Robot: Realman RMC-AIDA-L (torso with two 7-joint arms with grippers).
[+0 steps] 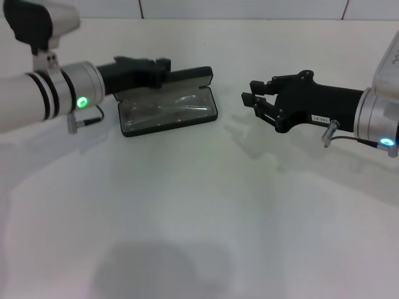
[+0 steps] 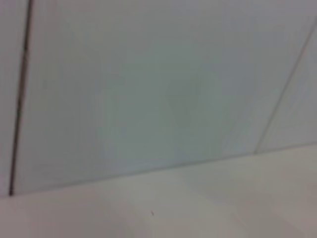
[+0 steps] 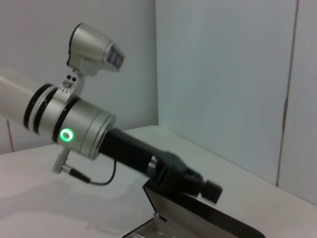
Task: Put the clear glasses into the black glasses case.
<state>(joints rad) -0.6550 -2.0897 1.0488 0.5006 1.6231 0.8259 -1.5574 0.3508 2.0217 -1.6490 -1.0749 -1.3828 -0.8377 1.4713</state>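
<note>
Toward the far edge of the white worktop [image 1: 199,205], left of centre, I see the black glasses case [image 1: 168,103] lying open, its tray flat on the surface and its lid [image 1: 187,76] standing up along the far side. Inside the tray, on the grey lining, I can make out the clear glasses [image 1: 167,109] lying across the width of the case; their transparent lens and arms only show as faint glints, so I cannot tell exactly how they sit. My left gripper [image 1: 163,65] reaches in from the left edge and sits at the top rim of the raised lid, its fingers shut and resting against the lid as far as the head view and the right wrist view show; from the right wrist view I see the same gripper [image 3: 210,190] resting against the lid's upper edge [image 3: 198,210], with the green ring light on the arm behind it. The left wrist view gives me only a pale wall and a strip of worktop, nothing of the case. My right gripper [image 1: 251,96] hovers to the right of the case, clearly apart from it, above the worktop, fingers parted and holding nothing, pointing back toward the case.
</note>
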